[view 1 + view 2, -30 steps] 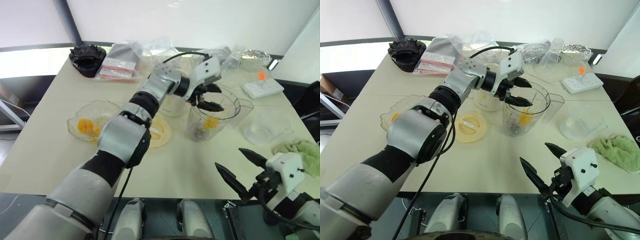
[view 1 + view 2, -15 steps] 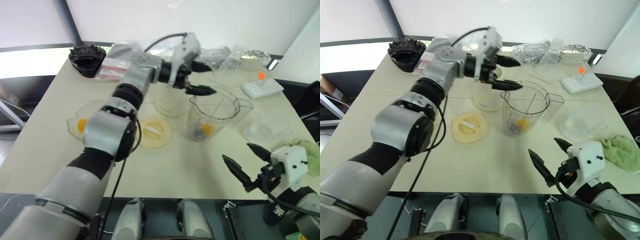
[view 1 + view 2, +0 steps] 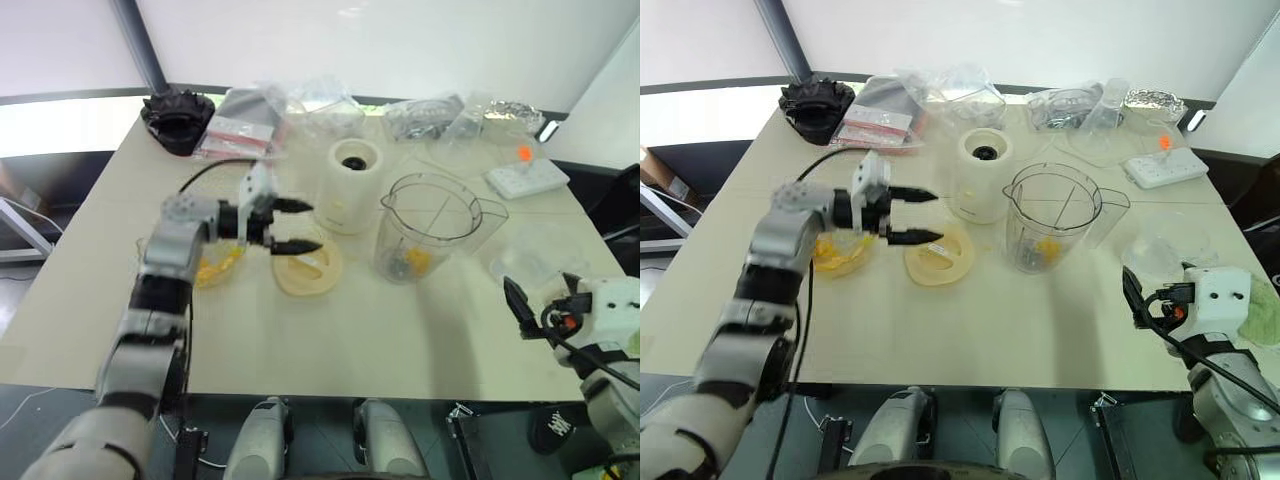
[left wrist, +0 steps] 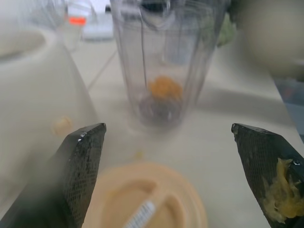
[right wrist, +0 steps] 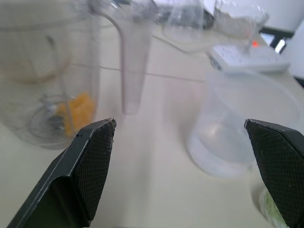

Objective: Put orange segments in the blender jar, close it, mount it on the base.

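While its two black fingers stand wide apart and empty, the left gripper [image 3: 915, 216] hangs over the cream lid [image 3: 937, 257], just beside the glass bowl [image 3: 840, 255] of orange segments [image 3: 213, 266]. The base [image 3: 983, 185] stands beyond the lid. The blender jar [image 3: 1052, 218], uncovered on the table, holds segments at its blades. The right gripper [image 5: 185, 166] gapes wide, empty, near the table's right edge.

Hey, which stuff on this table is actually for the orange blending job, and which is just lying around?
For the job:
- blender jar, orange segments inside
- orange segments in the glass bowl
- base
- cream lid

Lying about:
- black object at the far corner
- plastic bags
- power strip
- green cloth
- clear container
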Motion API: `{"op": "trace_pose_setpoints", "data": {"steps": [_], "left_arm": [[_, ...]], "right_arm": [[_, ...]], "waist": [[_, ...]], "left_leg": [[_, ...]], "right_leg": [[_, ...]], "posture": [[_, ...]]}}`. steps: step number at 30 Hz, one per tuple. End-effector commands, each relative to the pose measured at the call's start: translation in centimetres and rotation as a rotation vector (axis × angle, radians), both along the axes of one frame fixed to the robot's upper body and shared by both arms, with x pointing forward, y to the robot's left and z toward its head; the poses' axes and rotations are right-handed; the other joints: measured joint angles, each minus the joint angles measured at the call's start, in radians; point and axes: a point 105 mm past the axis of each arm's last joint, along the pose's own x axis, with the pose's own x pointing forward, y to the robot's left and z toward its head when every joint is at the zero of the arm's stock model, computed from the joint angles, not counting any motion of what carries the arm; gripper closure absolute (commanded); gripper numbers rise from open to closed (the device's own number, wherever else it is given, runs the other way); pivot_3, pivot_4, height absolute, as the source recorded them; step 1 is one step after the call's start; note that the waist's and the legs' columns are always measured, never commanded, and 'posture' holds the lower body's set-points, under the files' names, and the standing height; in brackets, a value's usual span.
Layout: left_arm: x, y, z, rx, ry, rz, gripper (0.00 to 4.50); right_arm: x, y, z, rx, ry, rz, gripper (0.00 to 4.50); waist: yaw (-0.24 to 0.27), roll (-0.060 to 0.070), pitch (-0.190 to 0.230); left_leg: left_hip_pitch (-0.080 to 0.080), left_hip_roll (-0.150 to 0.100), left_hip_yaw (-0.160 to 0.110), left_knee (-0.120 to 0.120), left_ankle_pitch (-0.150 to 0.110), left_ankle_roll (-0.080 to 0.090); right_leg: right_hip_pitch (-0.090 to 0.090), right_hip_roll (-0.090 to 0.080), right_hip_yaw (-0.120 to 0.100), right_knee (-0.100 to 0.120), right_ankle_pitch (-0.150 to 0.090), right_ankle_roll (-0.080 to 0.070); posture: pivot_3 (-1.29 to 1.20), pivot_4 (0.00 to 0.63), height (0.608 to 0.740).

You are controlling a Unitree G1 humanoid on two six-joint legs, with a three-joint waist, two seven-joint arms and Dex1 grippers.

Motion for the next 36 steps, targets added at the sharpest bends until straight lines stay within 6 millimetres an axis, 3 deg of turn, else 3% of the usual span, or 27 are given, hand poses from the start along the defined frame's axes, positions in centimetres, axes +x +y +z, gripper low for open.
{"op": "trace_pose_setpoints", "data": {"steps": [1, 9, 23, 36], "left_arm": [[-1.6, -0.2, 0.1, 0.024, -0.084, 0.002, 0.09], [-4.7, -0.4, -1.0, -0.025, -0.043, 0.039, 0.09], [-4.4, -0.3, -1.2, -0.003, -0.101, 0.101, 0.09], [-5.4, 0.0, -1.5, 0.018, -0.107, 0.105, 0.09]], "right_arm": [[0.0, -2.5, -0.1, -0.005, -0.038, -0.085, 0.00], [1.1, -7.0, -1.2, 0.047, -0.072, -0.264, 0.00], [3.9, -11.5, -3.0, 0.064, -0.022, -0.407, 0.00], [6.6, -12.3, -2.9, 0.095, -0.037, -0.395, 0.00]], "waist": [[0.000, 0.000, 0.000], [-0.006, 0.005, -0.003], [-0.030, 0.006, -0.003], [-0.029, 0.007, -0.003]], "left_leg": [[0.000, 0.000, 0.000, 0.000, 0.000, 0.000], [0.002, 0.004, 0.001, 0.000, 0.000, 0.000], [0.002, 0.003, 0.004, -0.001, 0.000, 0.000], [0.002, 0.001, 0.003, -0.001, 0.000, 0.000]], "right_leg": [[0.000, 0.000, 0.000, 0.001, 0.000, 0.000], [0.000, 0.002, 0.000, 0.001, 0.001, -0.001], [0.000, 0.002, 0.000, 0.001, 0.001, -0.001], [0.000, 0.002, 0.000, 0.001, 0.000, -0.001]], "posture": [[0.00, 0.150, 0.740], [0.00, 0.150, 0.740], [0.00, 0.150, 0.740], [0.00, 0.150, 0.740]]}}
